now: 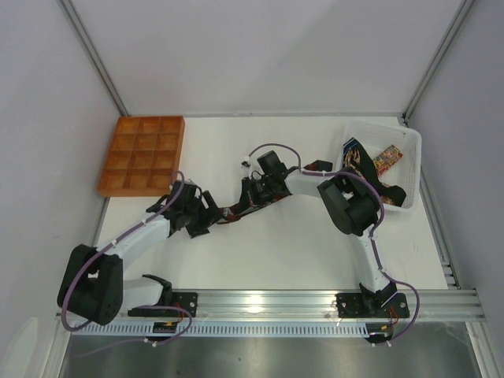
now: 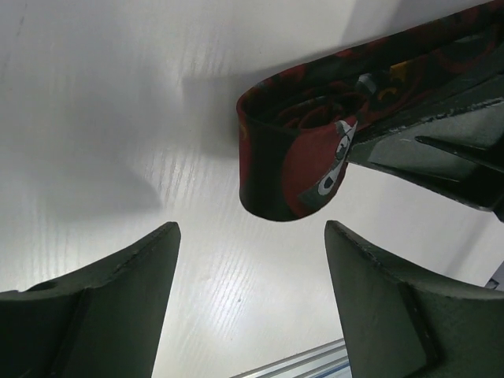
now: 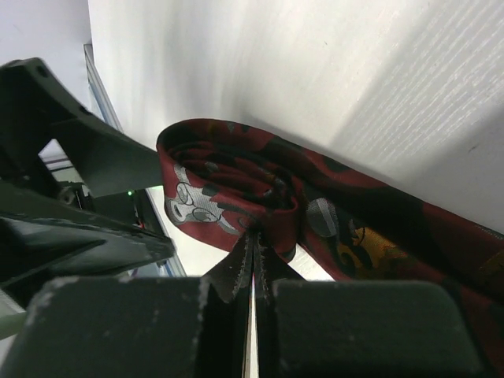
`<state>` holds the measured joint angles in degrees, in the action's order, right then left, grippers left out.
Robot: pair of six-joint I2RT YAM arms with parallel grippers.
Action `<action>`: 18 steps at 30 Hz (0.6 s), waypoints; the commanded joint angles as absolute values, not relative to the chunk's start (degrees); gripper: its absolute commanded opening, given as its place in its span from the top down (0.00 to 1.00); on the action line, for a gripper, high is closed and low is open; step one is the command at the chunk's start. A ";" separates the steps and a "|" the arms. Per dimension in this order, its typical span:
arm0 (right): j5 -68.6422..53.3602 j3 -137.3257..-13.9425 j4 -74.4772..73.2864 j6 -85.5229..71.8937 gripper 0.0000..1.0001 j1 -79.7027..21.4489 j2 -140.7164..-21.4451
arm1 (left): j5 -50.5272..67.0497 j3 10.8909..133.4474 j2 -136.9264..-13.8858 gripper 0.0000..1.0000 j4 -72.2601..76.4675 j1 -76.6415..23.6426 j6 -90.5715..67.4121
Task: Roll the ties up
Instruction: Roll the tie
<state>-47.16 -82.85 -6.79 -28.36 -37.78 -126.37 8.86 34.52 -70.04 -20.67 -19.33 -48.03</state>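
Note:
A maroon tie (image 1: 229, 213) with dark and gold print lies on the white table between my two grippers. My right gripper (image 3: 253, 242) is shut on a rolled-up end of this tie (image 3: 228, 177), and the roll stands up as a coil of several turns. In the left wrist view that coil sits just ahead of my left gripper (image 2: 250, 233), which is open with nothing between its fingers (image 2: 118, 303). From above, the left gripper (image 1: 206, 214) sits just left of the tie and the right gripper (image 1: 250, 200) near its left, rolled end. More ties (image 1: 376, 164) lie in a basket.
An orange compartment tray (image 1: 142, 154) stands at the back left of the table. A white mesh basket (image 1: 409, 146) sits at the back right, beside the right arm's elbow. A metal rail (image 1: 268, 303) runs along the near edge.

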 commanded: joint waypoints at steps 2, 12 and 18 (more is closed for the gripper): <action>-47.28 -85.17 -5.80 -26.54 1.00 -37.35 -127.70 | 12.74 37.35 -74.52 0.20 -15.13 -18.81 -48.87; -48.08 -85.52 -5.71 -26.28 1.00 -36.48 -127.97 | 9.05 40.08 -79.10 0.21 -13.36 -18.72 -48.87; -48.34 -85.96 -5.71 -26.37 1.00 -36.47 -128.14 | 8.44 42.45 -83.84 0.27 -13.19 -18.72 -48.95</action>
